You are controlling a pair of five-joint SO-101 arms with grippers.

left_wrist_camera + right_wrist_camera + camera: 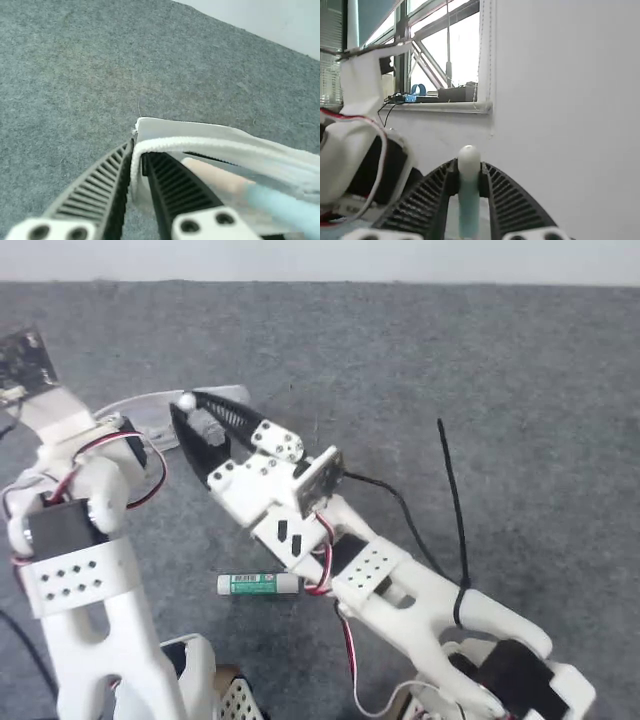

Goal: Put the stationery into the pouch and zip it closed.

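Note:
A translucent pouch (150, 418) with a white zip rim is held up off the grey mat at the far left. My left gripper (136, 149) is shut on the end of the pouch's (225, 145) rim. A pen with a pale end and a light blue barrel (235, 187) shows at its mouth. My right gripper (190, 412) hangs over the pouch, shut on a light blue pen with a white rounded end (186, 400). The right wrist view shows that pen (468, 155) upright between my right gripper's (469, 172) fingers. A green-labelled white tube (258, 584) lies on the mat beside the right arm.
A black cable (455, 505) sticks up along the right arm. The left arm's white body (85, 570) stands at the near left. Open grey mat (470, 370) stretches to the back and right.

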